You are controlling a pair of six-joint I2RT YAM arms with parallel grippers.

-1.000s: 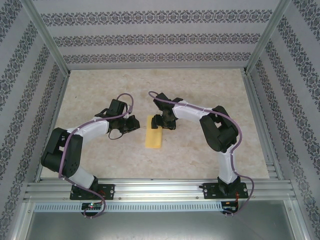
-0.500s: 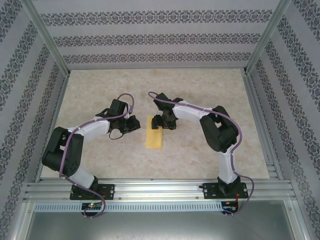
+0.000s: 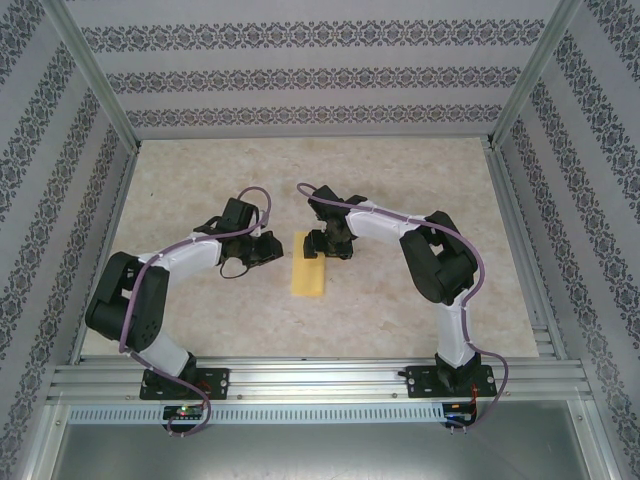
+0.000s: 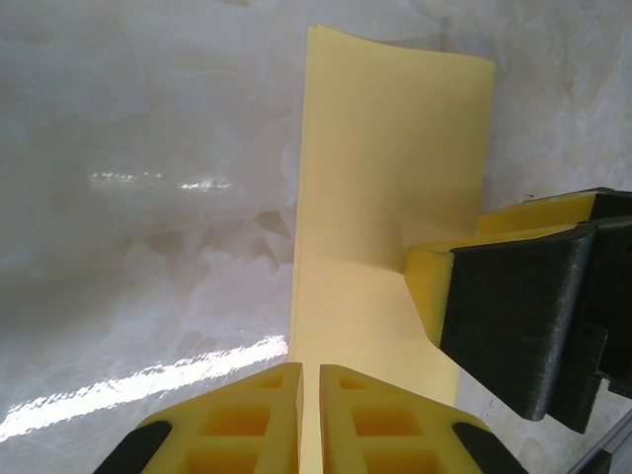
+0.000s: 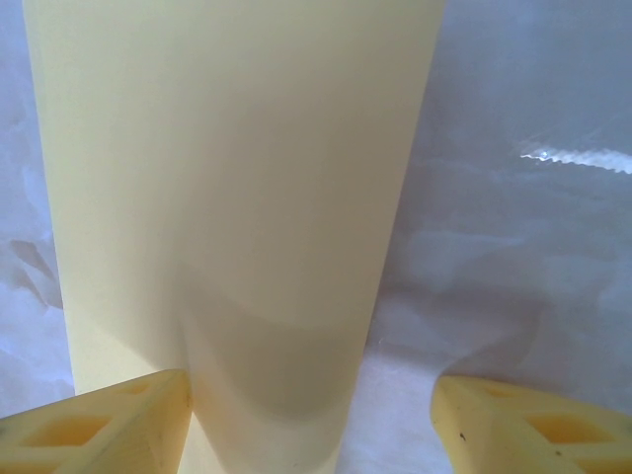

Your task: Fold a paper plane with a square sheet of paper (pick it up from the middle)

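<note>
1. Yellow sheet (image 3: 308,272), folded to a narrow strip, lies flat mid-table (image 3: 420,170).
2. Right gripper (image 3: 322,243) at the sheet's far end, arm bent leftward; jaws wide apart, one pad (image 4: 432,288) on the sheet.
3. Left gripper (image 4: 308,415) low at the sheet's left edge, jaws nearly together.

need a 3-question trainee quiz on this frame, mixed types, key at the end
1. True or false: the right gripper has its fingers spread wide, with one of them over the yellow paper.
2. Seen from the top camera, the yellow paper lying on the table looks like: A) a narrow rectangle, B) a crumpled ball, C) a finished dart.
3. Which gripper is shut, sitting at the long edge of the paper?

Key: 1 true; 2 A; 3 the left gripper.
</note>
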